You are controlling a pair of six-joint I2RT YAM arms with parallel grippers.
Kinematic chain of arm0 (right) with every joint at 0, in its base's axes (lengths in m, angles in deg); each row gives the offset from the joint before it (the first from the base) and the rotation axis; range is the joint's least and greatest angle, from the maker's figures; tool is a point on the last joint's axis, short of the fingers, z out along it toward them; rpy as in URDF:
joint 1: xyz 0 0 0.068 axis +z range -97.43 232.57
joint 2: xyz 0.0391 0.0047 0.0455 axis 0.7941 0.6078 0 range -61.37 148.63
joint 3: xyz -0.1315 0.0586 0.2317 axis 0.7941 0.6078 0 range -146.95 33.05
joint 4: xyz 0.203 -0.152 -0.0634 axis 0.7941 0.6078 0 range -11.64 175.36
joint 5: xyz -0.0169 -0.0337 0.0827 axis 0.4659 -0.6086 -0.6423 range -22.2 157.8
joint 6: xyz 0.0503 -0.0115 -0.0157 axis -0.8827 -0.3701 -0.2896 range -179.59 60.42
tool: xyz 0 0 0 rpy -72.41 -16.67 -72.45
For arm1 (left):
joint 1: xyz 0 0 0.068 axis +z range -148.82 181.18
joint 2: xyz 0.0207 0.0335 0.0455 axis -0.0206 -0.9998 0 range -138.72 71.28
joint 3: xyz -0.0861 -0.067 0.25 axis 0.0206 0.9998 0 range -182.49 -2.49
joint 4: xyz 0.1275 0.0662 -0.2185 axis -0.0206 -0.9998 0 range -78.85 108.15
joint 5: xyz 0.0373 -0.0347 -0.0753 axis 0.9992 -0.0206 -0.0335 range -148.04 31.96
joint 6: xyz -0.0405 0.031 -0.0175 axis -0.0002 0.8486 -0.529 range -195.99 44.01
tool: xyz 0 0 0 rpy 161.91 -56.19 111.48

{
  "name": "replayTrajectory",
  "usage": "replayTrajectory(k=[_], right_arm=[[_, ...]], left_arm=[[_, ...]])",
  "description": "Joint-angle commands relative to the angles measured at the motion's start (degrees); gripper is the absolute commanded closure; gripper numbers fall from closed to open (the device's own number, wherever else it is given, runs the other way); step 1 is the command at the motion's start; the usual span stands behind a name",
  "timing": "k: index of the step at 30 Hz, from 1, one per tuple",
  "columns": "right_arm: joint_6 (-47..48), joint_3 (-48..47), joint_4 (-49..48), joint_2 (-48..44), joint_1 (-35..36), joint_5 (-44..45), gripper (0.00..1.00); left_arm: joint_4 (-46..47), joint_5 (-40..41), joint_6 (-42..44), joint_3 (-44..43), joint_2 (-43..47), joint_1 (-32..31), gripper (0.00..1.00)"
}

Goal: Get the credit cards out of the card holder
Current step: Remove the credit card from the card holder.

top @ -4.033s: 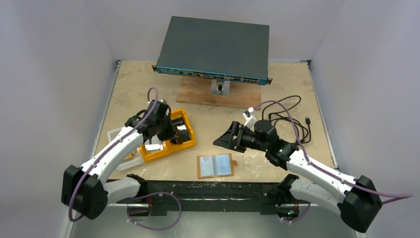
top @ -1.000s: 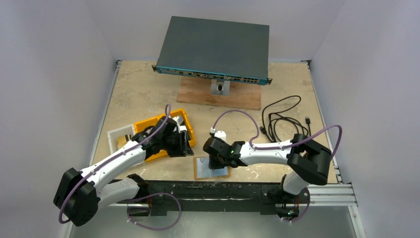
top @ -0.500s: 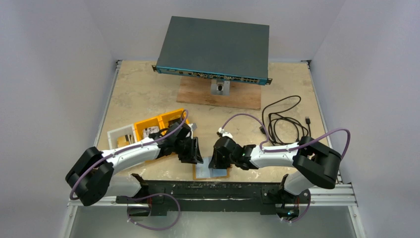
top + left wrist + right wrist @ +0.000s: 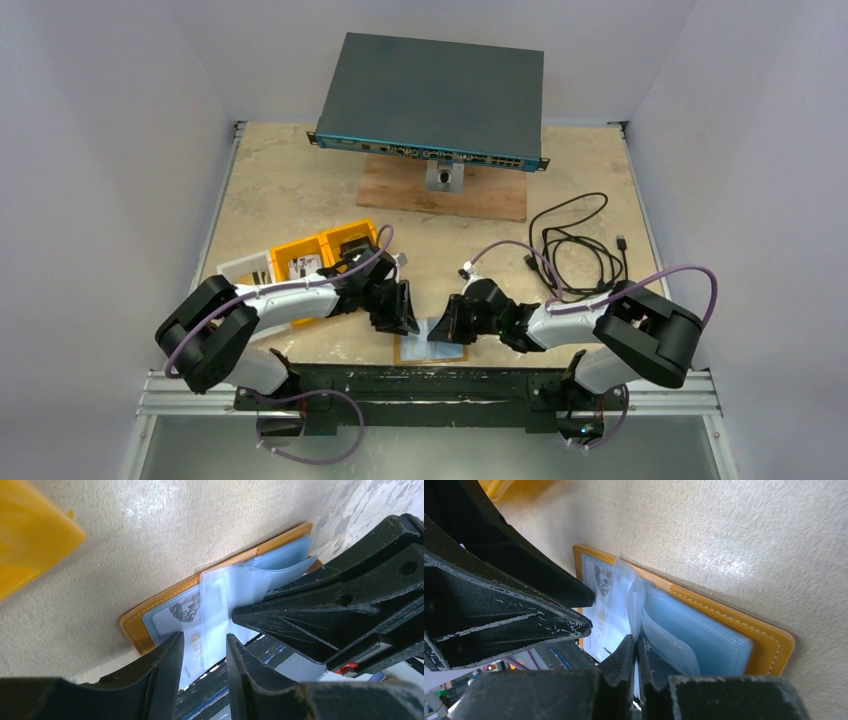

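Observation:
The tan-orange card holder lies open at the table's front edge, its clear sleeves facing up. My right gripper is shut on one thin clear sleeve and holds it raised from the holder's leather. A grey-silver credit card marked VIP sits in the left-hand sleeve. My left gripper is open, its two fingers just above that card's near end, nothing clamped. The two grippers almost touch above the holder. Other cards are hidden.
A yellow-orange compartment tray with a white bin stands behind the left arm. A network switch rests on a wooden board at the back. A black cable coils at the right.
Both grippers have come down and toward the front edge onto the card holder. The right jaws closed on a sleeve; the left jaws opened partway beside it.

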Motion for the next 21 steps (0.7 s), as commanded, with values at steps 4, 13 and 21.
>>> replayTrajectory(k=[4,13,21], right_arm=[[-1.1,4.7,-7.9,3.4,-1.8,-4.0,0.96],[-3.0,6.2,-15.0,8.4,-3.0,-6.8,0.98],[-1.8,4.9,-10.9,6.1,-3.1,-5.8,0.97]], left_arm=[[0.3,0.7,0.4,-1.0,-2.1,-1.0,0.64],[0.2,1.1,-0.9,-1.9,-4.9,-3.3,0.65],[0.1,1.3,-2.0,-2.9,-3.4,-3.4,0.86]])
